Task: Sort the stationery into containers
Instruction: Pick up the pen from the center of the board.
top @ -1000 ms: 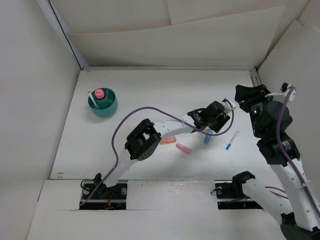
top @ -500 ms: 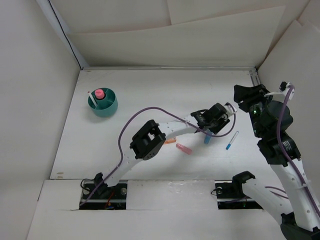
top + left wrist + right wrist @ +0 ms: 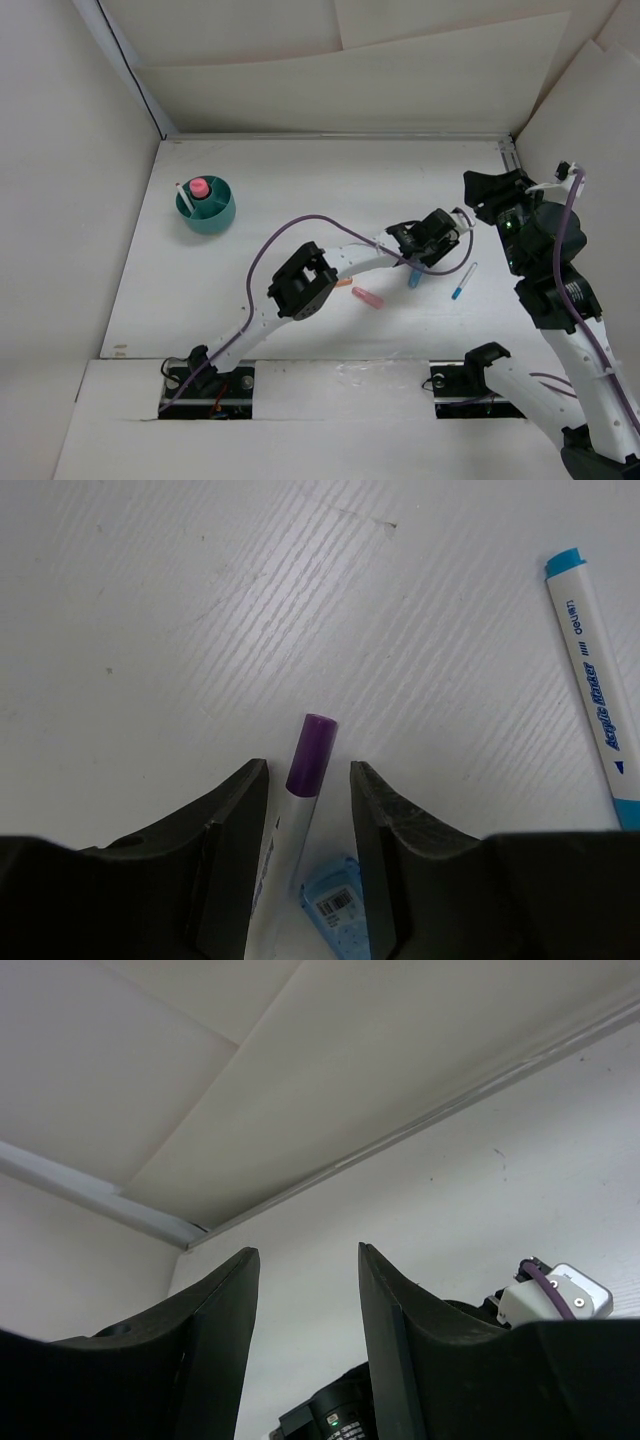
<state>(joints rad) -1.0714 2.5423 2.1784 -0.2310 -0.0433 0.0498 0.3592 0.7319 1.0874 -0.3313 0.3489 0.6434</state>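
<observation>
My left gripper (image 3: 443, 236) is open and low over the table. In the left wrist view its jaws stand on either side of a white pen with a purple cap (image 3: 310, 755), and the gripper (image 3: 308, 776) does not touch it. A light-blue piece (image 3: 337, 908) lies beside that pen; it also shows in the top view (image 3: 414, 279). A blue-capped pen (image 3: 594, 680) lies to the right and shows in the top view (image 3: 463, 282). A pink piece (image 3: 367, 298) and an orange piece (image 3: 345, 283) lie near the left arm. The teal cup (image 3: 216, 219) holds a pink piece and a white pen. My right gripper (image 3: 308, 1260) is open, empty and raised (image 3: 488, 189).
White walls close the table at the back, left and right. A metal rail (image 3: 509, 152) runs along the right back corner. The left arm (image 3: 300, 280) stretches across the middle, with a purple cable looping above it.
The left arm has reached further right, and its gripper has slid a little right over the purple-capped pen. The right arm has barely moved.
</observation>
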